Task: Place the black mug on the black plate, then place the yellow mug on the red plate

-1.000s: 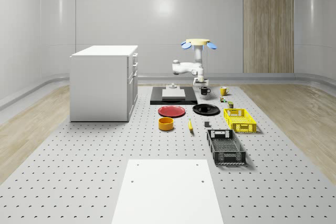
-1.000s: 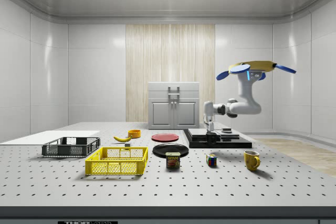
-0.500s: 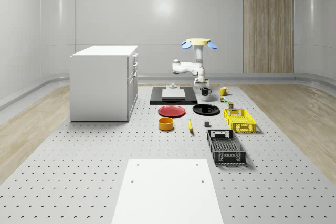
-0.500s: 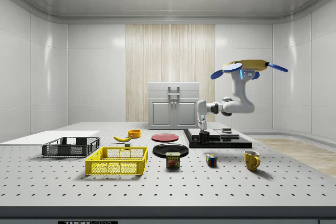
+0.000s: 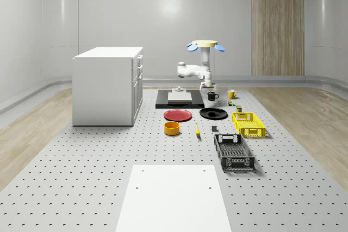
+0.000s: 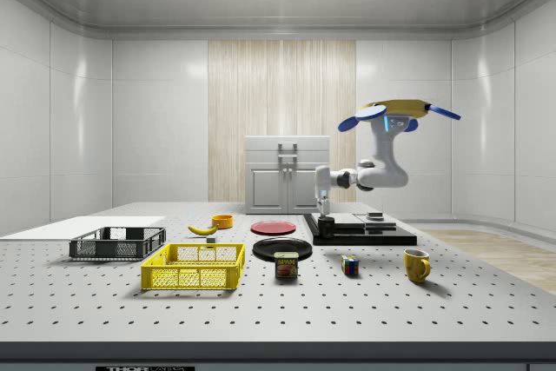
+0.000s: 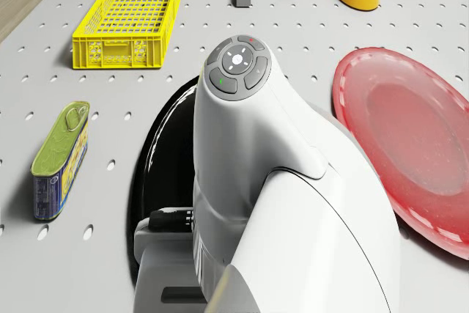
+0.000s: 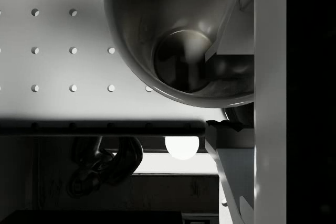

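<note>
Since the earlier frames, the drone (image 6: 395, 112) hovering mid-frame has shifted toward the side view's left, gripper (image 6: 321, 215) pinching the black mug (image 5: 211, 96) near the black plate (image 6: 282, 248).

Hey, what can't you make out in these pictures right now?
Black plate: drone view, the arm covers most of it.
Red plate: drone view, cut by the picture's edge.
Black mug: wrist view, cut by the edge; whether it touches the table is unclear.
Can: whole-scene view, label too small to read.
</note>
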